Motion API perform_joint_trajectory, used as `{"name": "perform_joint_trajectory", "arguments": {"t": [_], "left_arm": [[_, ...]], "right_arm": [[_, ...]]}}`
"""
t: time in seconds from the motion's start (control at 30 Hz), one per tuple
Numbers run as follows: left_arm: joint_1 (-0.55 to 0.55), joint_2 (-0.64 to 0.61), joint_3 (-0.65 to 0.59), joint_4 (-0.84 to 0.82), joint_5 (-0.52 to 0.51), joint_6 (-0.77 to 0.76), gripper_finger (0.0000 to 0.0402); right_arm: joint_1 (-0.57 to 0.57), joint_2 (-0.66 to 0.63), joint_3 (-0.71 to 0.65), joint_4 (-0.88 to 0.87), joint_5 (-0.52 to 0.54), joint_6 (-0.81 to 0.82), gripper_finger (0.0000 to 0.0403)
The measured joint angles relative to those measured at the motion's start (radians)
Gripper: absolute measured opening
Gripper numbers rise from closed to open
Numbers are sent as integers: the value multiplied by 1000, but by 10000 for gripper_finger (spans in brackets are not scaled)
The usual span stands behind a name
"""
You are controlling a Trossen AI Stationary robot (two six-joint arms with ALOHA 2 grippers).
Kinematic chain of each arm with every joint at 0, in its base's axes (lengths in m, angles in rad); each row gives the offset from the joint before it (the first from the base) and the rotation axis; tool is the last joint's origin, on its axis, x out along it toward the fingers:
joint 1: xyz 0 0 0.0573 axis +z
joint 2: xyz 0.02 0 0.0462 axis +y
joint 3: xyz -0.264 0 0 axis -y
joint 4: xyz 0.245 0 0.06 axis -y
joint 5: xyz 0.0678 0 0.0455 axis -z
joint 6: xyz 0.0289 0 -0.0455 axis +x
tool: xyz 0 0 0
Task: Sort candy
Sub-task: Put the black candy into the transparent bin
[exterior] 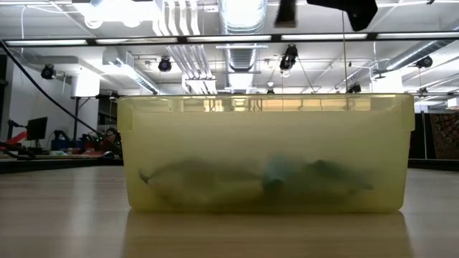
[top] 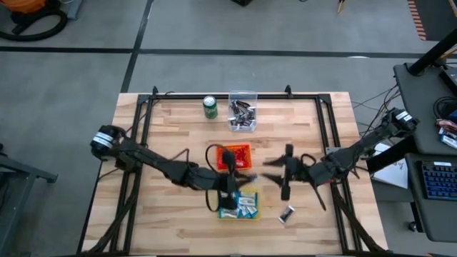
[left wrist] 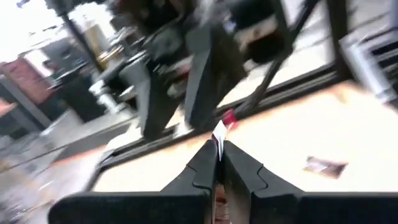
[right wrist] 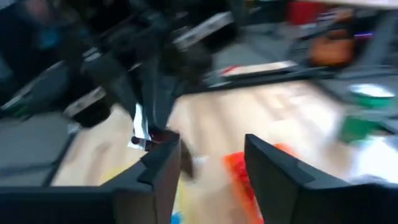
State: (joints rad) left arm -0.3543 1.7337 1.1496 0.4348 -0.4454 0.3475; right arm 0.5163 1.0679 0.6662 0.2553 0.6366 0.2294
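Table [top: 178, 128]: three bins; left tool [left wrist: 219, 149] pinches one candy [left wrist: 222, 124] (right tool [right wrist: 211, 155] agape).

Robotics lab or workshop, exposed ceiling ducts [exterior: 240, 18], strip lights, grey concrete floor [top: 71, 78], wooden bench [top: 178, 128]

bench: my wooden bench [top: 171, 128] | far: green can [top: 210, 106], clear bin [top: 242, 112] | middle: orange bin [top: 230, 156] | near: yellow bin [top: 243, 206], one loose candy [top: 287, 213] at right
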Motion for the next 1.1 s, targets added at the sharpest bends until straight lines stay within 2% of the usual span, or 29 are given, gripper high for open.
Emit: {"name": "perform_joint_trajectory", "arguments": {"t": [0.13, 0.3, 0.43, 0.57, 0.73, 1.1], "left_arm": [[97, -79, 0, -157, -14, 18, 0], [304, -110, 0, -268, 26, -11, 0], [487, -78, 0, -266, 63, -128, 0], [606, -41, 0, -265, 71, -254, 0], [655, -21, 0, -261, 97, -287, 9], [649, -28, 0, -291, 97, -271, 78]], "right_arm": [[0, -54, 0, -36, 128, 19, 191], [0, -67, 0, -42, 132, 10, 194], [0, -42, 0, -44, 133, 9, 188], [0, -14, 0, -44, 132, 15, 185], [0, 15, 0, -47, 133, 23, 185], [-9, 15, 0, -98, 123, 121, 185]]}}
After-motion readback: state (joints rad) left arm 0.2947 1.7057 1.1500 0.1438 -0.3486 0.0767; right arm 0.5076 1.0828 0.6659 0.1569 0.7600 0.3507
